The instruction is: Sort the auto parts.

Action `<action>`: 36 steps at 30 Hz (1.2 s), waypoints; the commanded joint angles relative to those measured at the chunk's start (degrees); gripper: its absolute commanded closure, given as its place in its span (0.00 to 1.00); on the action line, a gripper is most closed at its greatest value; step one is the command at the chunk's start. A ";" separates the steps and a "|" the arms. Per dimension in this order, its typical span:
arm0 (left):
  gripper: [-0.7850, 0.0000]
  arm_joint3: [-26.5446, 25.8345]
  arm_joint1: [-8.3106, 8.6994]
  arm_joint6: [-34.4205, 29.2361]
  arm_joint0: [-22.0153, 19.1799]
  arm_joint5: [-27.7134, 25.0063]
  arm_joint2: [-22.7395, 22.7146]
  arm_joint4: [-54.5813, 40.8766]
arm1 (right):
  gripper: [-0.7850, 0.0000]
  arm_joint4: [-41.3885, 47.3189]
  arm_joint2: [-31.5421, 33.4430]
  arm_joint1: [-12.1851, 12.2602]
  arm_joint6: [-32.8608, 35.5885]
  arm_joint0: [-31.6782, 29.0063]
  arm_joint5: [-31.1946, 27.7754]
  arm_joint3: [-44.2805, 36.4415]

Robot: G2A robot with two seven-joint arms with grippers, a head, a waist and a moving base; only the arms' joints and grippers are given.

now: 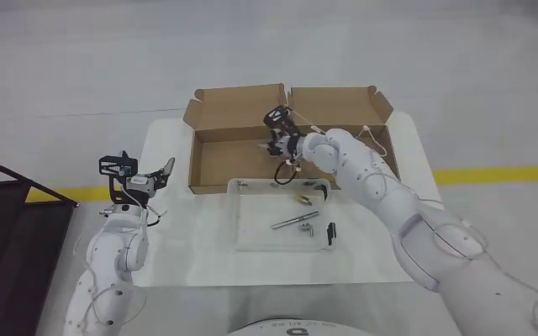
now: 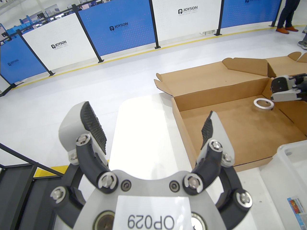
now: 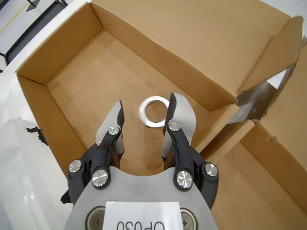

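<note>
- The right gripper (image 3: 146, 101) hangs over the left box (image 3: 72, 48) with its jaws spread and nothing held between them.
- The ring (image 3: 154, 111) is falling toward the box floor, just below and slightly ahead of the fingertips. The left wrist view shows no clear gap between ring and gripper.
- Being round, the ring has no long axis, so a grasp from above would work at any turn of the wrist. It is just being sorted into this box.
- The left gripper (image 2: 147, 110) hovers over the table's far left edge with its jaws wide open and empty, well apart from the ring and the tray (image 1: 252, 239).
- The unsorted parts lie in the tray, just on the robot's side of the boxes, and the right arm is much nearer to them.
- The rod (image 1: 294, 221) lies roughly side to side across the tray, slightly tilted. Picking it up would likely call for fingers closing across that line.
</note>
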 commanded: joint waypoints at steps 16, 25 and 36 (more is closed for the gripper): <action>0.00 0.00 0.00 0.00 0.00 0.00 0.00 0.00 | 0.00 -15.73 20.73 14.34 -45.25 -19.10 -30.55 -28.84; 0.00 0.00 0.00 0.00 0.00 0.00 0.00 0.00 | 0.00 -25.25 30.73 23.99 -61.77 -33.87 -30.55 -42.84; 0.00 0.00 0.00 0.00 0.00 0.00 0.00 0.00 | 0.00 -18.34 45.34 28.58 -61.77 -45.83 -30.55 -47.30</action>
